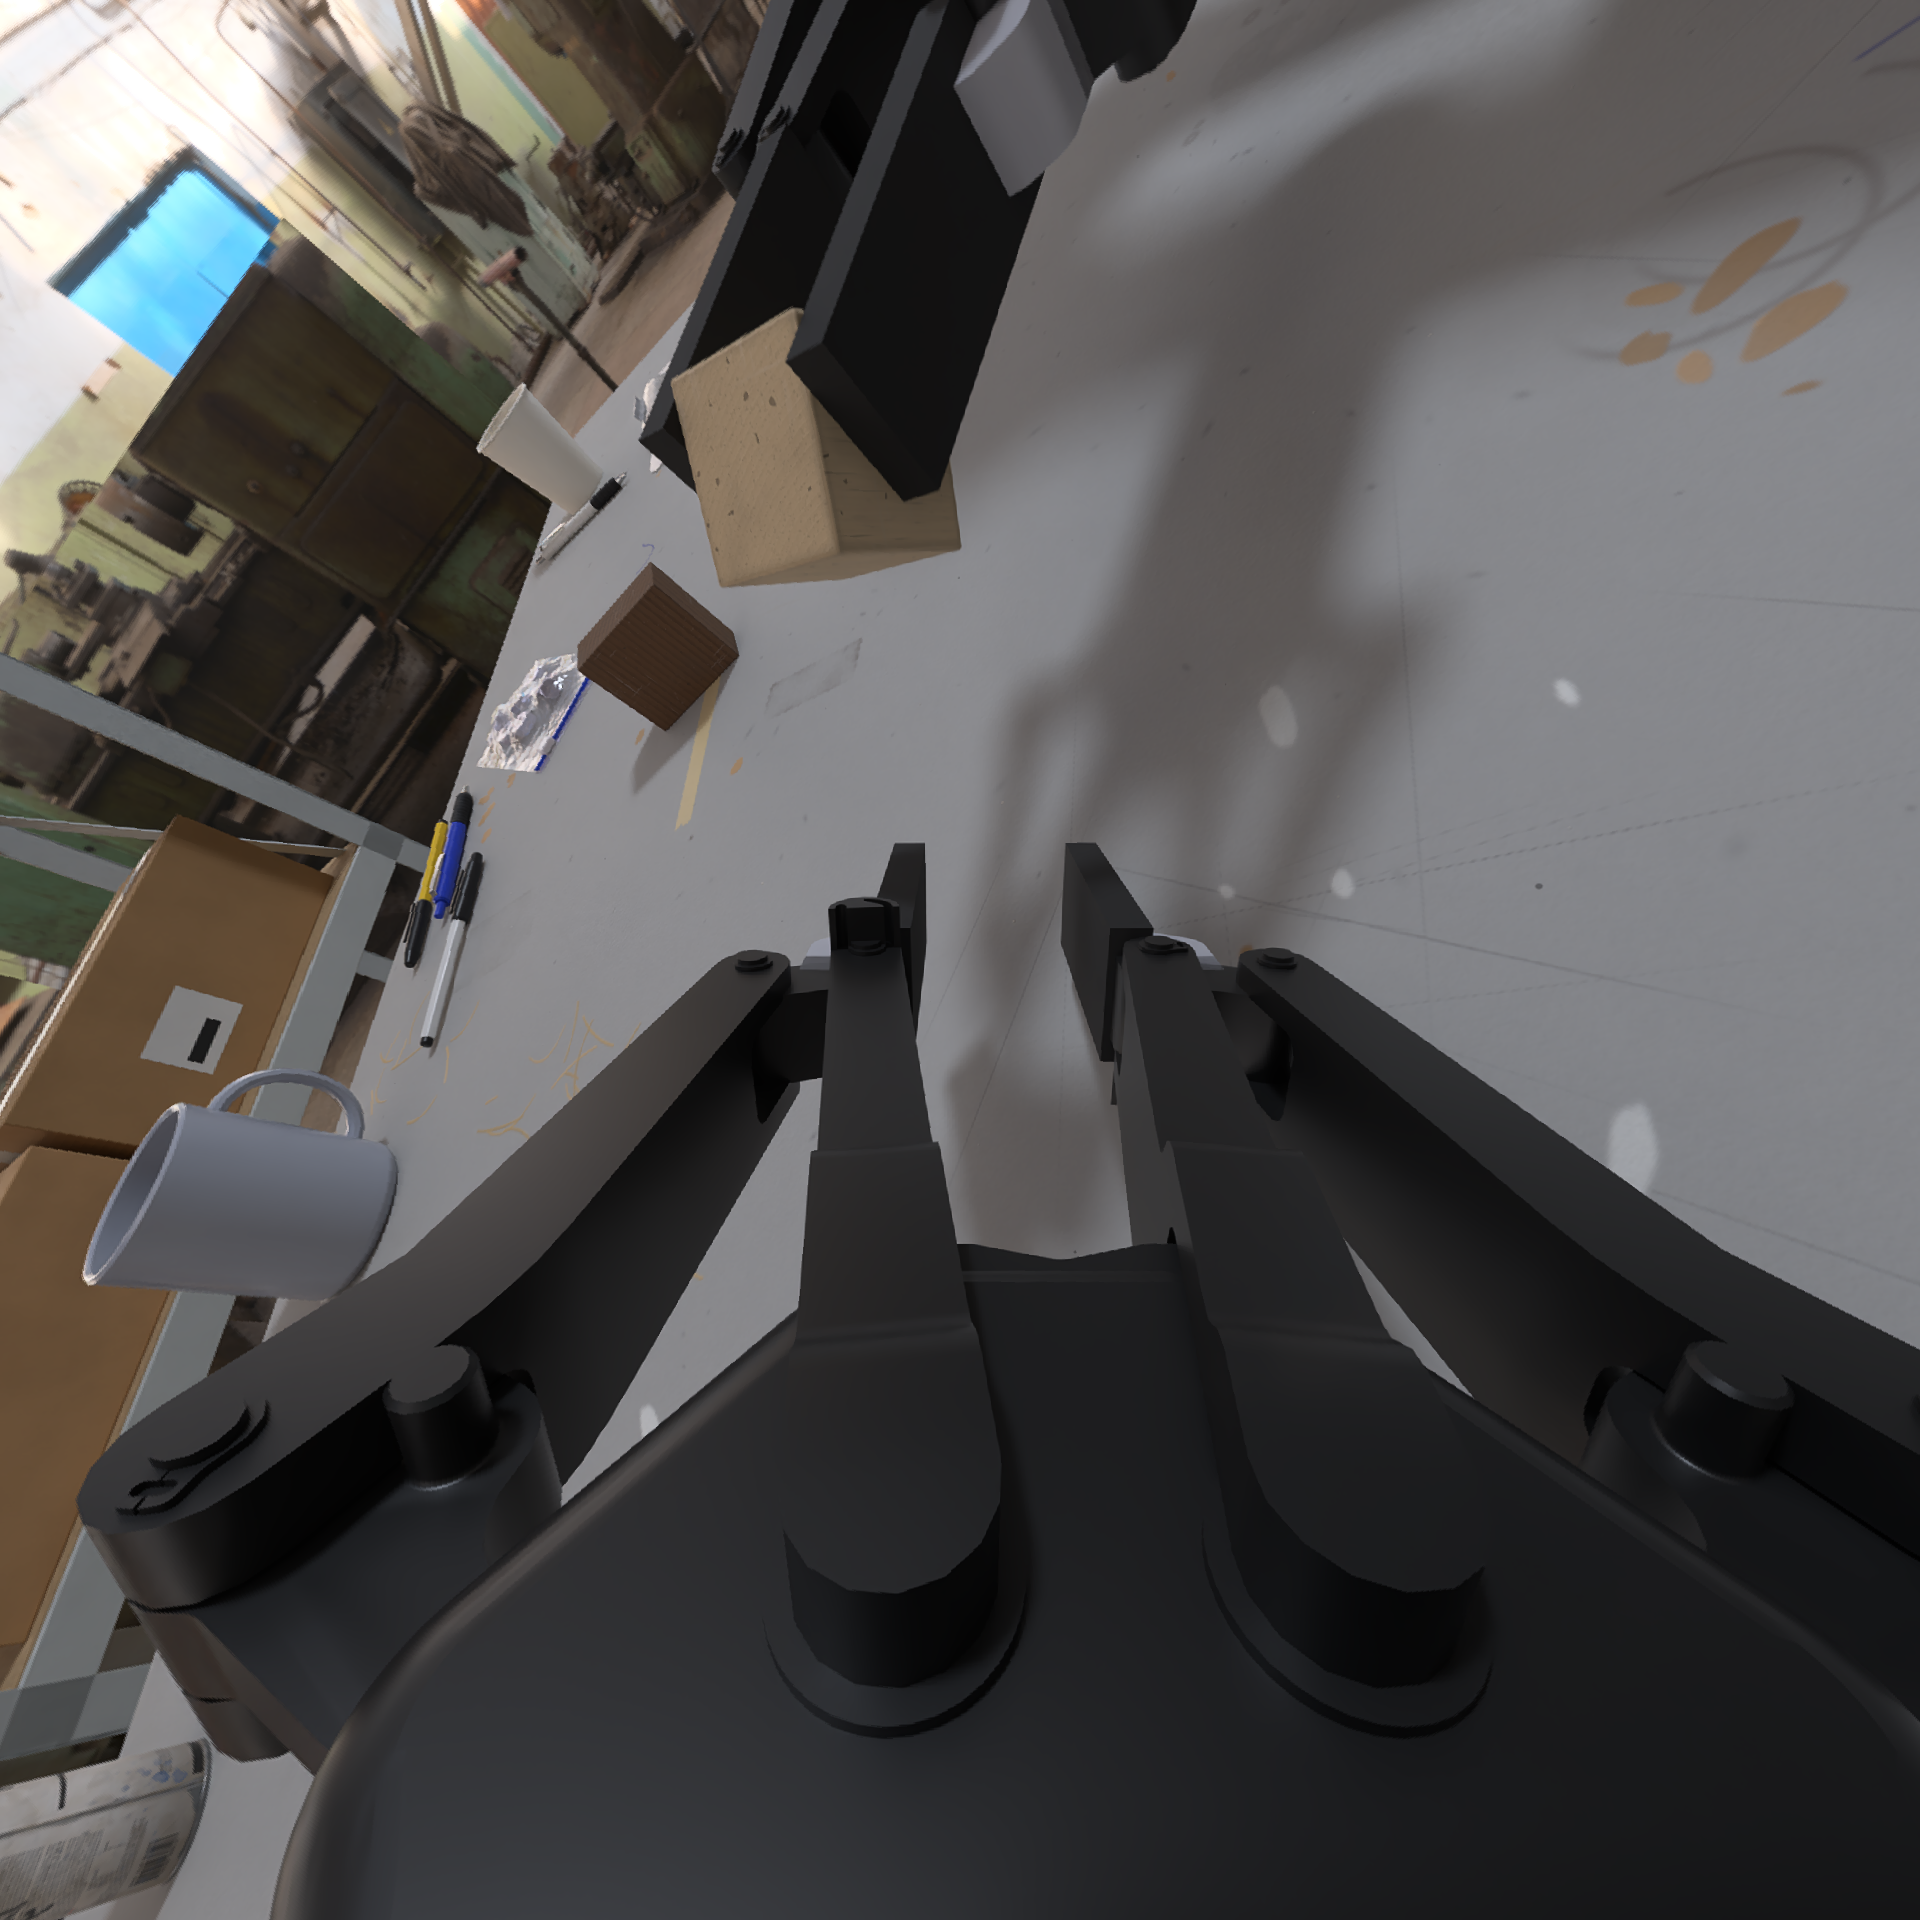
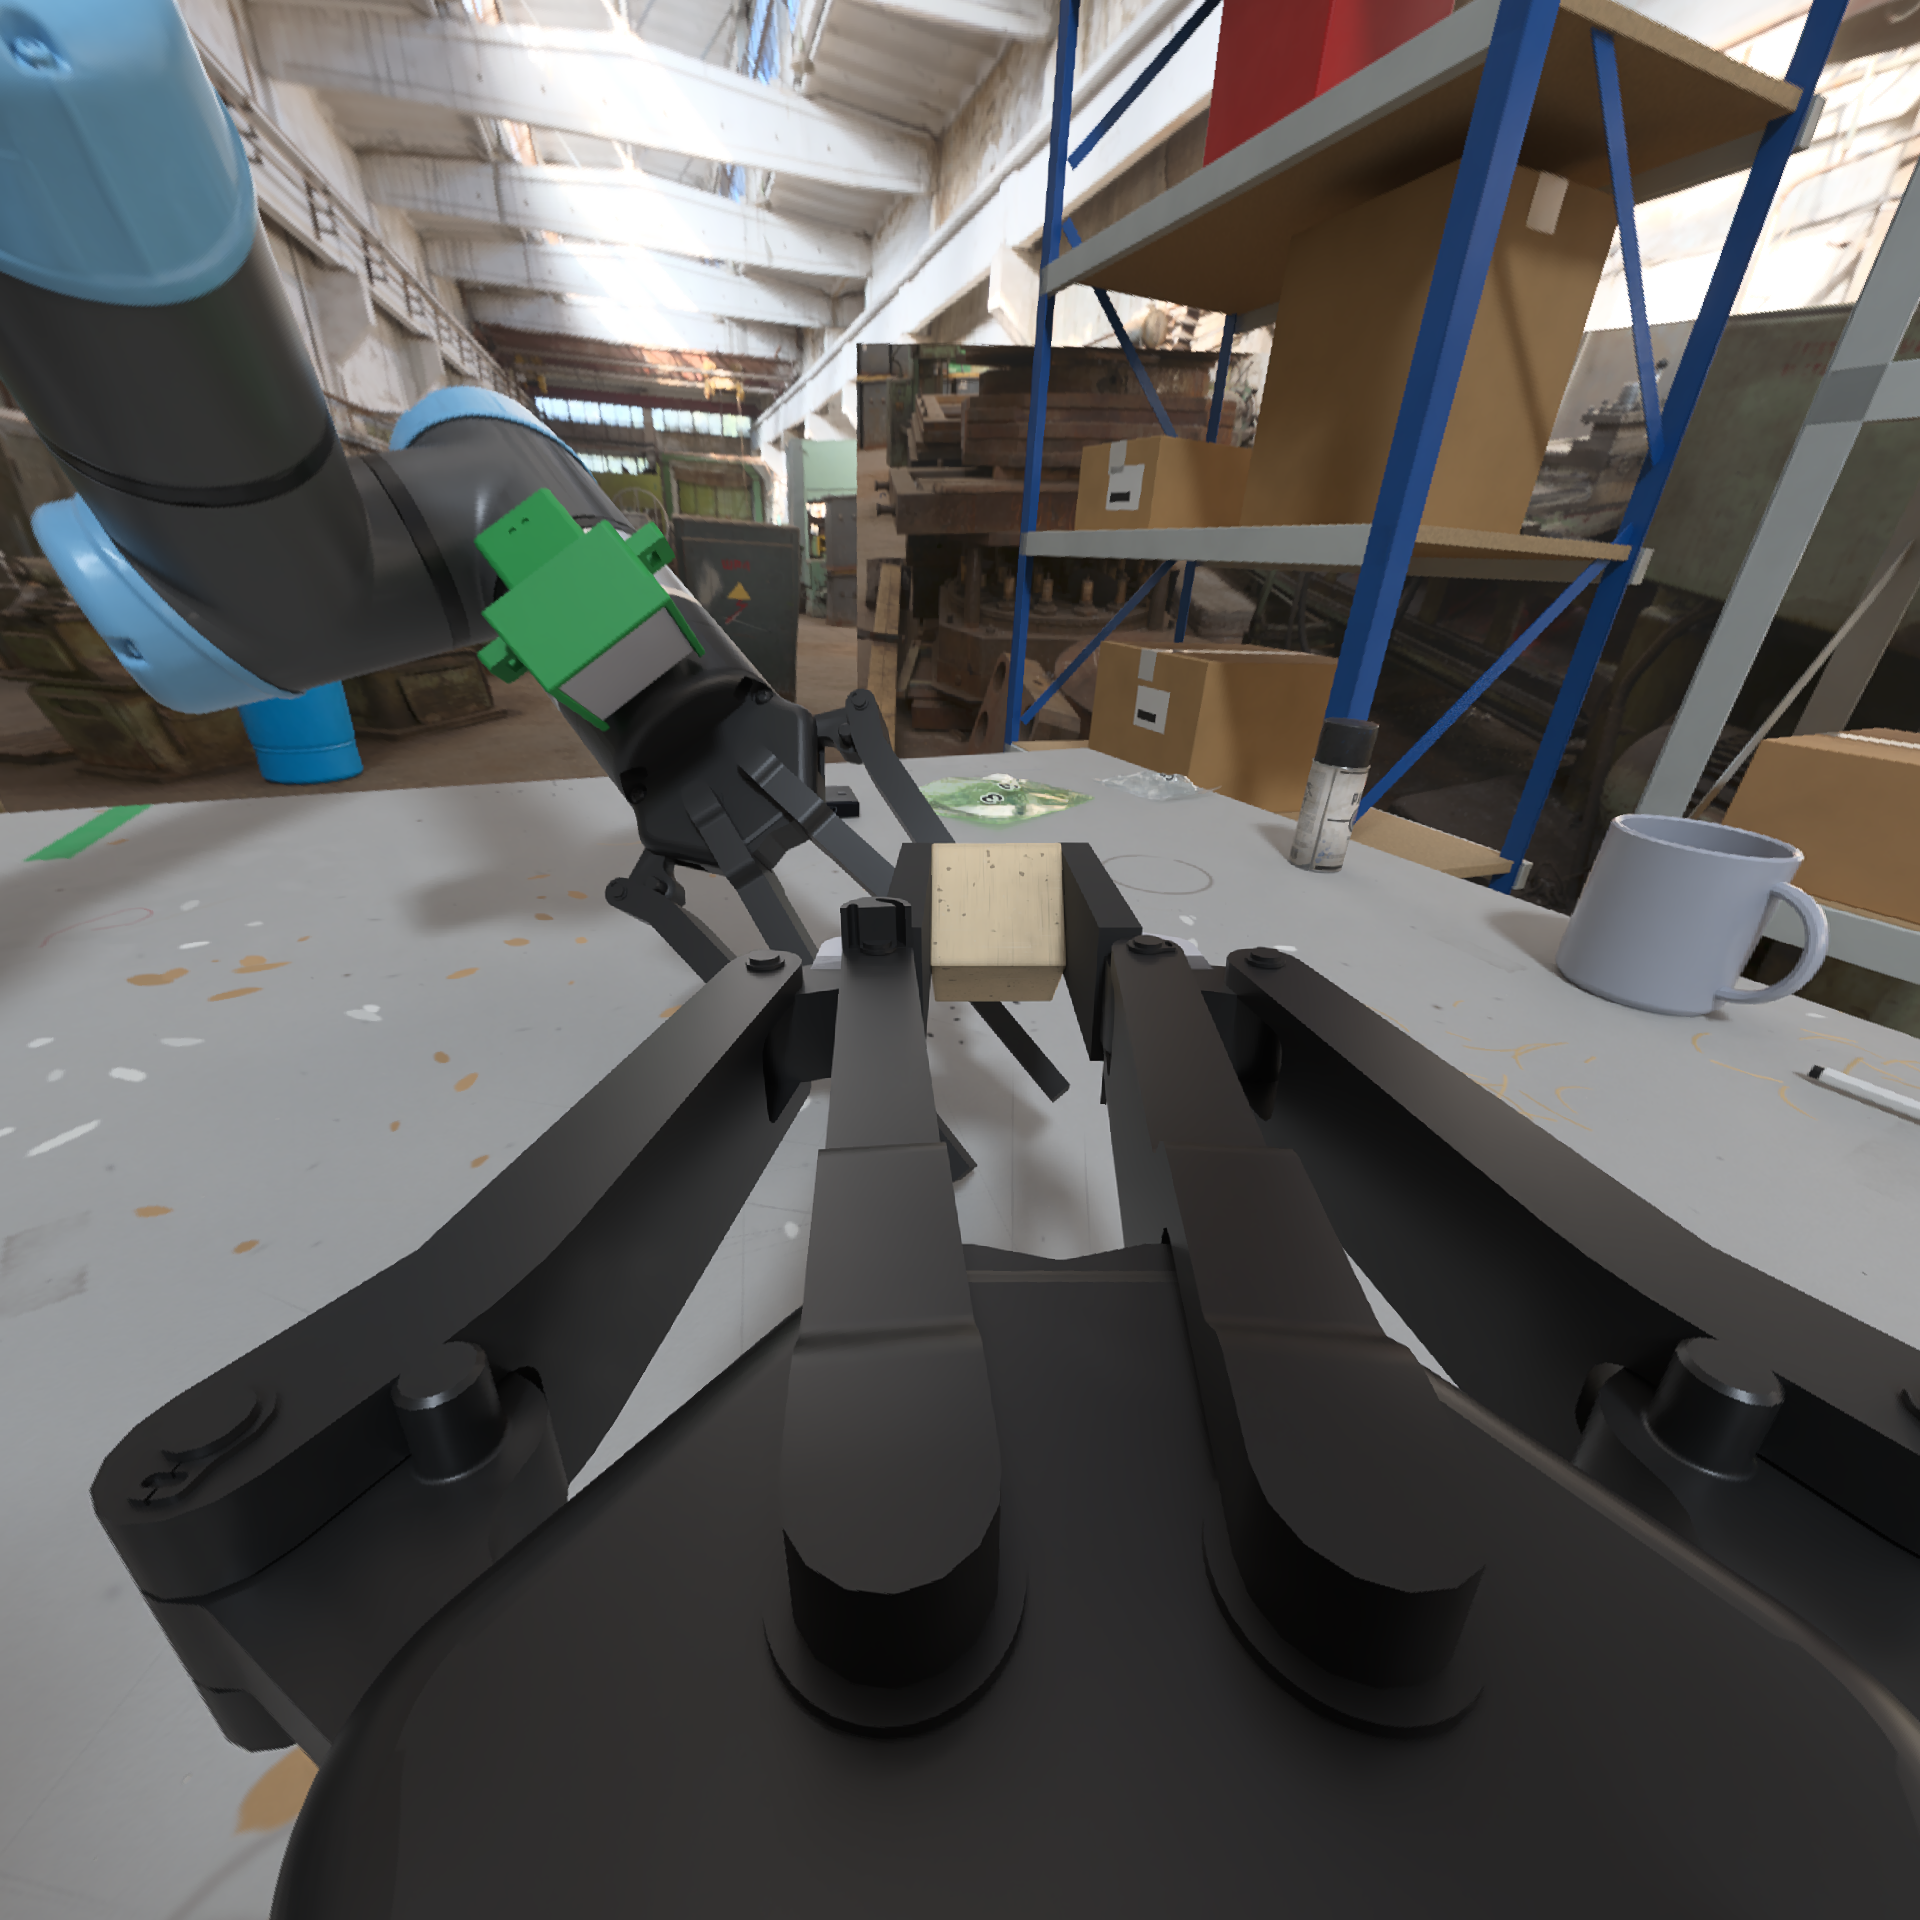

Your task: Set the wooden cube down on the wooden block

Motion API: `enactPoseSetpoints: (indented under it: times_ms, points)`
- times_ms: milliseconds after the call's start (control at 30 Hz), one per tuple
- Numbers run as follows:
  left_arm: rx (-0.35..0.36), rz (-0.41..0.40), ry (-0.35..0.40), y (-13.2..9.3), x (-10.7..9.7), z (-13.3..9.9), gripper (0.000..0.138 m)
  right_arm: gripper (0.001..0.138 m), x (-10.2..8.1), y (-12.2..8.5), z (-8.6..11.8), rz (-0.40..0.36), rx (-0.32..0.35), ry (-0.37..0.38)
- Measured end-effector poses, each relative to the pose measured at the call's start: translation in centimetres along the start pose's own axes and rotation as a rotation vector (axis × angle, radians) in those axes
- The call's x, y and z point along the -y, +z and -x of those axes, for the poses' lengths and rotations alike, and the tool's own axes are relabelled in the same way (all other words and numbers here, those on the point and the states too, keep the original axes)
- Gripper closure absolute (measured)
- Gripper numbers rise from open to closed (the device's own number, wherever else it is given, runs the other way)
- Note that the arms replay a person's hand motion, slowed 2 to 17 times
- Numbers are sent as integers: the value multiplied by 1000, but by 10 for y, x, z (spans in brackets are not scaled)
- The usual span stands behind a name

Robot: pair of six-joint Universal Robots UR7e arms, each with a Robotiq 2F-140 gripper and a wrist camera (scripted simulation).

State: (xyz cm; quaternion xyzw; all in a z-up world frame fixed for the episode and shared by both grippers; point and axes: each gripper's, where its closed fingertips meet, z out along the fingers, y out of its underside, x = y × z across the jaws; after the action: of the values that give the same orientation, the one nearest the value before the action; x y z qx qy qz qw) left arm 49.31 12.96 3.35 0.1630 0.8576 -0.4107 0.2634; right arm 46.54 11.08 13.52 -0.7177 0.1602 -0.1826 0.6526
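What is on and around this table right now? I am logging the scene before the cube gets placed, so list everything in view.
wooden cube: 1, pale, held in the right gripper above the table
wooden block: 1, dark brown, on the table
mug: 1, grey, near the table edge
paper cup: 1, white, standing by the far edge
markers: several, black, blue, yellow, near the edge
spray can: 1, pale, by the shelving
cardboard boxes: several, brown, on the shelves
left gripper: empty, slightly parted
right gripper: closed on the cube
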Motion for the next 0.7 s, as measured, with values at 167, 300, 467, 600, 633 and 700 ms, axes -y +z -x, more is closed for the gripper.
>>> enactPoseSetpoints:
  times_ms: [167, 300, 467, 600, 633, 700]
  points:
    - [3, -1, -2, 0, 0, 0, 103, 107, 6, -4, 0, -38, 10, 12]
    - [5, -2, -6, 0, 1, 1, 103, 107, 10, -7, -1, -62, 8, 13]
    - [9, -2, -11, 0, 0, 2, 103, 107, 14, -11, -4, -82, -3, 6]
    - [13, -2, -17, -1, 0, 3, 103, 107, 17, -14, -6, -93, -18, -3]
    - [13, -2, -18, -1, 0, 3, 103, 107, 17, -14, -7, -94, -22, -6]
    - [15, -3, -22, -1, -1, 3, 103, 107, 19, -16, -10, -97, -32, -12]
